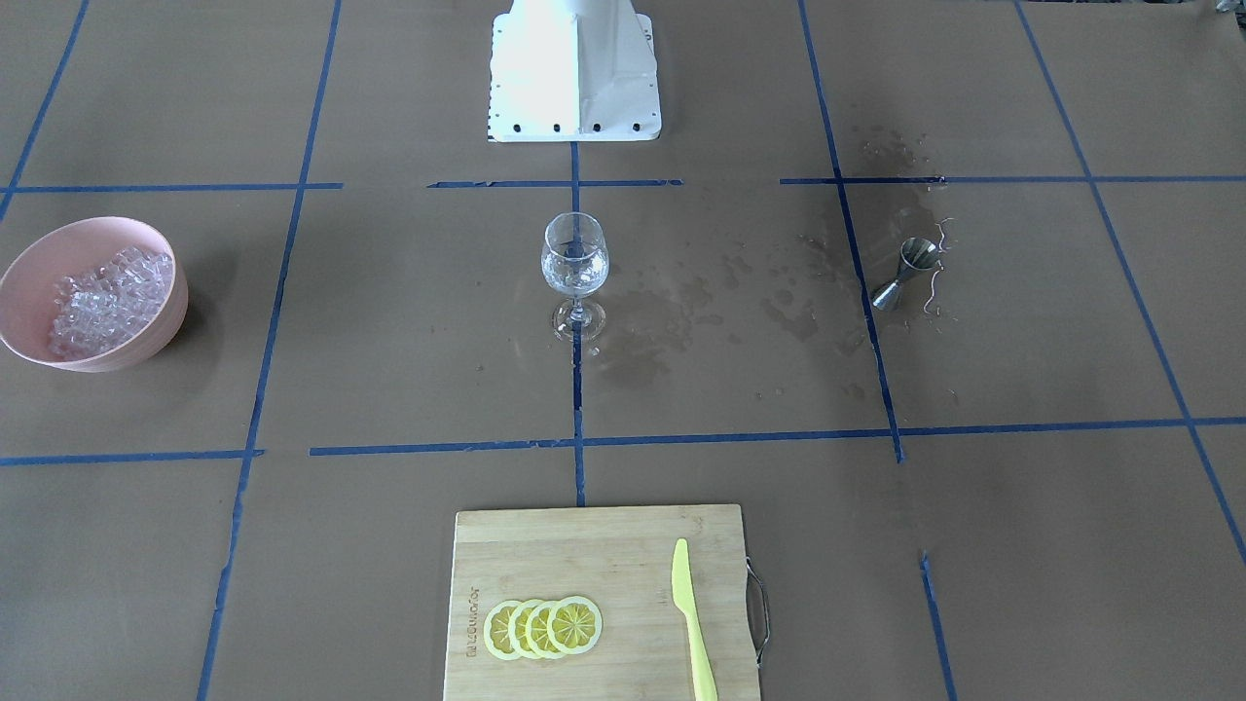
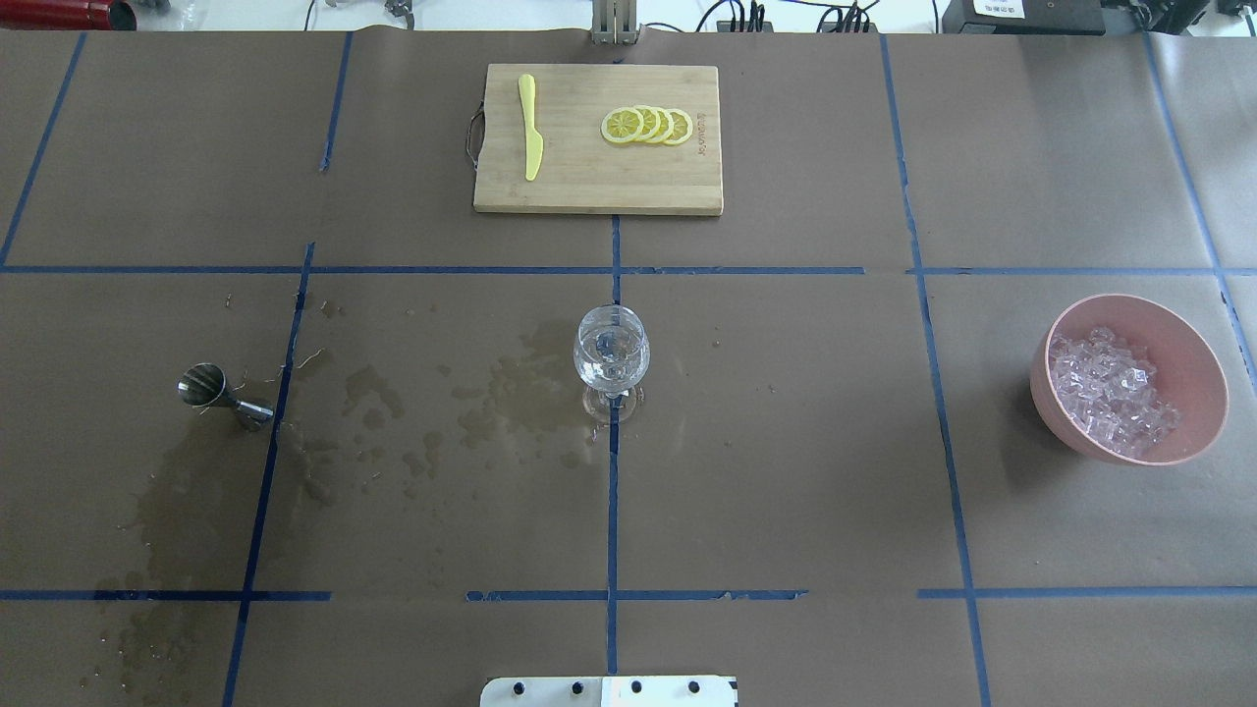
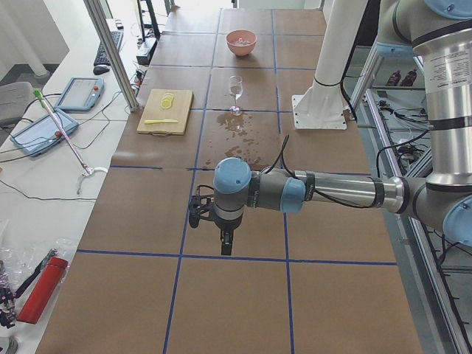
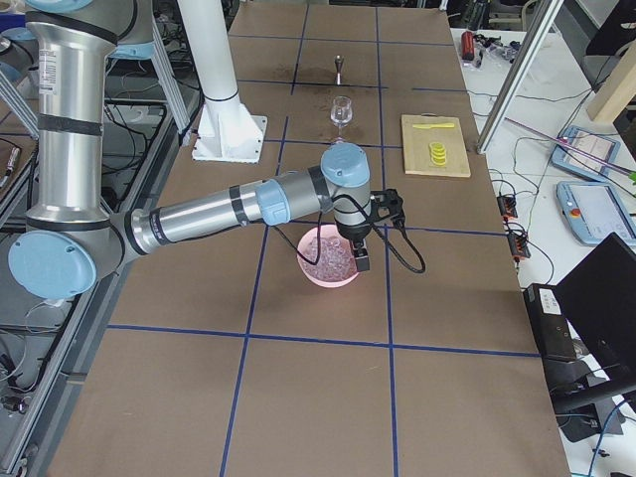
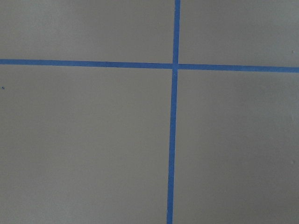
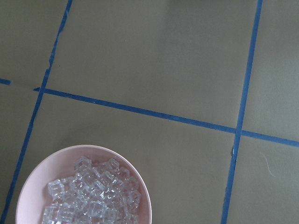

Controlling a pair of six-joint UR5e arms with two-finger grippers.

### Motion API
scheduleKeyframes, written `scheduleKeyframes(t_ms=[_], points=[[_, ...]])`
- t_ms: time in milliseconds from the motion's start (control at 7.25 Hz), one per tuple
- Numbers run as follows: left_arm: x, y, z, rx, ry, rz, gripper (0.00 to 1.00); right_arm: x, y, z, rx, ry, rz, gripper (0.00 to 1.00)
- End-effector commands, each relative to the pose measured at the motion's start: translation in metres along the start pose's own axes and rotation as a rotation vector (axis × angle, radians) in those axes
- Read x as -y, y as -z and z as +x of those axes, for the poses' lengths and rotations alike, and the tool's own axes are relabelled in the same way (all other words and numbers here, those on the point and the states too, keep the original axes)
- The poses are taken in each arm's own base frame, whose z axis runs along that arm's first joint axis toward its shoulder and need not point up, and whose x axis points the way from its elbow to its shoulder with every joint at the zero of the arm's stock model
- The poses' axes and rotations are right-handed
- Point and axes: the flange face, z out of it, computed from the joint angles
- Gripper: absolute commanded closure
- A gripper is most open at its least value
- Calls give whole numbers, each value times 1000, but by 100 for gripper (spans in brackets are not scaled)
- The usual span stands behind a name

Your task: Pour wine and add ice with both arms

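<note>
Black two-finger left gripper (image 3: 226, 247), lower centre of left side view: jaw state indeterminable. Right side view, centre: right gripper (image 4: 362, 260), likewise unreadable, near pink bowl (image 4: 328, 282) of clear ice cubes (image 4: 324, 256). Front view, centre: stemmed clear wine glass (image 1: 574, 261) holding little wine (image 1: 574, 282); dropped ice may splash or topple it.
</note>
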Motion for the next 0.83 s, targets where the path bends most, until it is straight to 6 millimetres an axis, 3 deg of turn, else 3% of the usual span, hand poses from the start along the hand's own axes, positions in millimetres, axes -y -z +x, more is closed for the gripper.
scheduleKeyframes(t_ms=[0,138,414,690], points=[[8,3,5,3,-27,17,0,3,-8,-51,23,-65,-11,0],[5,3,3,2,-124,26,0,3,-14,-74,50,-91,23,0],[3,2,3,-3,-179,20,0,-5,-57,-119,25,-125,51,0],[3,2,3,-1,-179,20,0,-58,-88,-110,14,-99,107,3]])
